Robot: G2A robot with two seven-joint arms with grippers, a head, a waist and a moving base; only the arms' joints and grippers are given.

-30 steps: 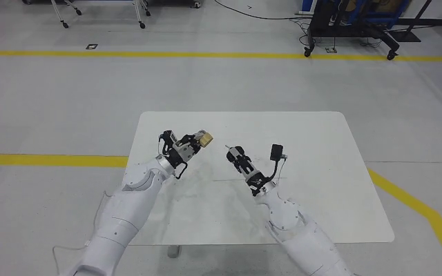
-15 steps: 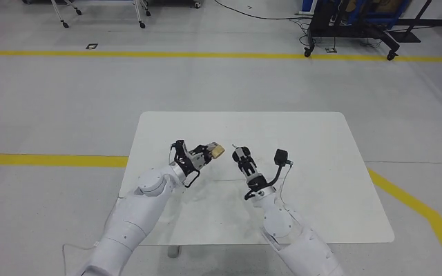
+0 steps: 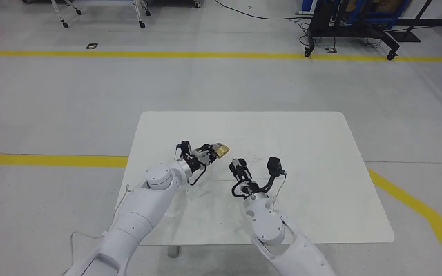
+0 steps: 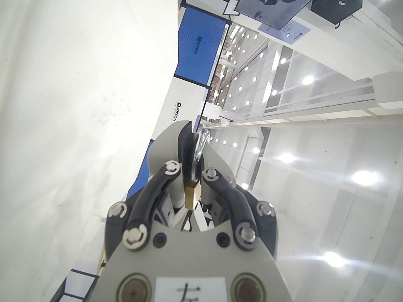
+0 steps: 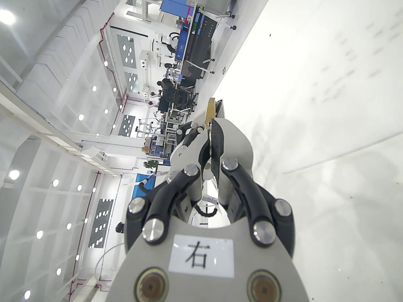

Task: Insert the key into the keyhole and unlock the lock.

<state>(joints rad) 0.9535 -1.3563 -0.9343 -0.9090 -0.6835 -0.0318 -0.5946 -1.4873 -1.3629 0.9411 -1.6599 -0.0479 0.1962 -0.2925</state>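
**Key and lock held above the table, tips nearly meeting**

Nearest the robot, the right gripper [image 3: 238,165] hangs over the middle of the table [image 3: 311,131]. Its fingers are pressed together on a thin sliver of metal, judged to be the key [image 5: 208,149], seen edge-on between the pads. Pinching the bow this way would leave the blade free to point ahead.

Just beyond it, the left gripper [image 3: 206,152] is clamped on the lock [image 3: 219,150]. The brass body juts from its fingertips toward the right gripper. In the left wrist view the silvery shackle sits between the pads and a strip of brass [image 4: 192,194] shows in the gap between the fingers. Gripping by the shackle probably leaves the keyhole face open to the key.

In the right wrist view the lock [image 5: 210,111] stands directly past the right fingertips, so the two parts are close to in line. Whether they touch cannot be told. The keyhole itself cannot be made out, so entry of the key is unconfirmed. The step in hand appears to be final alignment.
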